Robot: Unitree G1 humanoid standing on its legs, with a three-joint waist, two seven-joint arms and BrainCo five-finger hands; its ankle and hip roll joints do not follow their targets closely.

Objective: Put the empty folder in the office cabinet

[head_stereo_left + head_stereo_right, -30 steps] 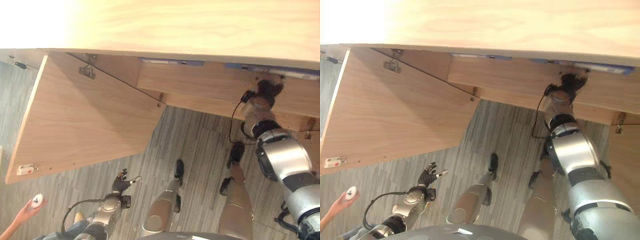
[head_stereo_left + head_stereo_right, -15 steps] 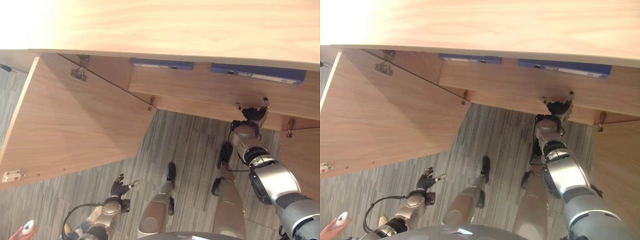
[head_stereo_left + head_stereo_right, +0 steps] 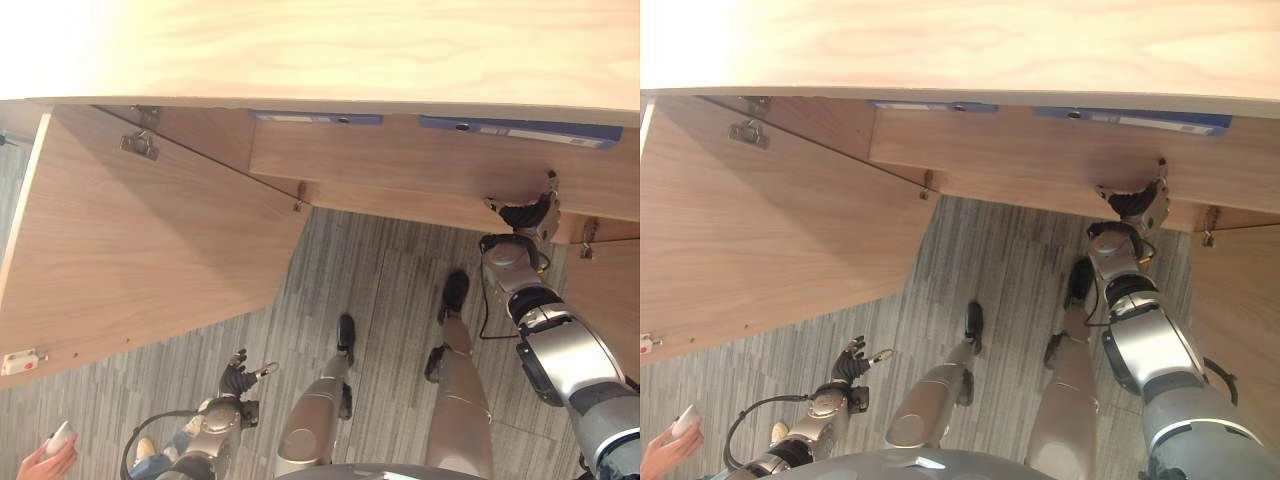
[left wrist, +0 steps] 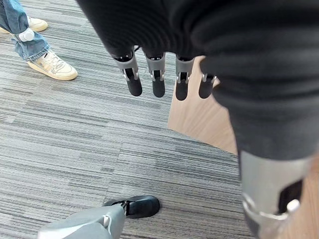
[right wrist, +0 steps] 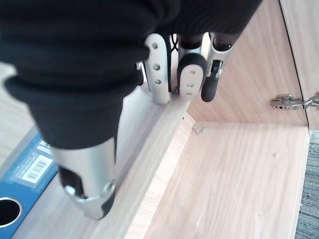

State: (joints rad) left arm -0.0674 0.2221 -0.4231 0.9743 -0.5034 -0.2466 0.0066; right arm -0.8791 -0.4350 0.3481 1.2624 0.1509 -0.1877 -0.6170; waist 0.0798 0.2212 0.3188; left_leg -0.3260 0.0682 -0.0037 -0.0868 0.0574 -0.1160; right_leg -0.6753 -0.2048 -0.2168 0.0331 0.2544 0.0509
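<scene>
Two blue folders lie on the upper shelf of the open wooden cabinet point(image 3: 400, 165), one to the left point(image 3: 315, 118) and one to the right point(image 3: 520, 130). My right hand point(image 3: 522, 214) hovers just above the shelf's front edge, in front of the right folder, fingers relaxed and holding nothing. In the right wrist view its fingers point(image 5: 189, 79) reach over the shelf edge, with the blue folder point(image 5: 20, 174) lying beside the thumb. My left hand point(image 3: 238, 378) hangs low over the floor, its fingers point(image 4: 157, 82) straight and empty.
The cabinet's left door point(image 3: 130, 250) stands swung wide open, and the right door point(image 3: 612, 290) shows at the right edge. At the lower left a person's hand point(image 3: 45, 462) holds a small white object; their shoes point(image 4: 52, 65) stand on the grey carpet.
My right hand has drawn back out of the shelf, down and to the right, leaving the right folder lying there. The camera has shifted a little.
</scene>
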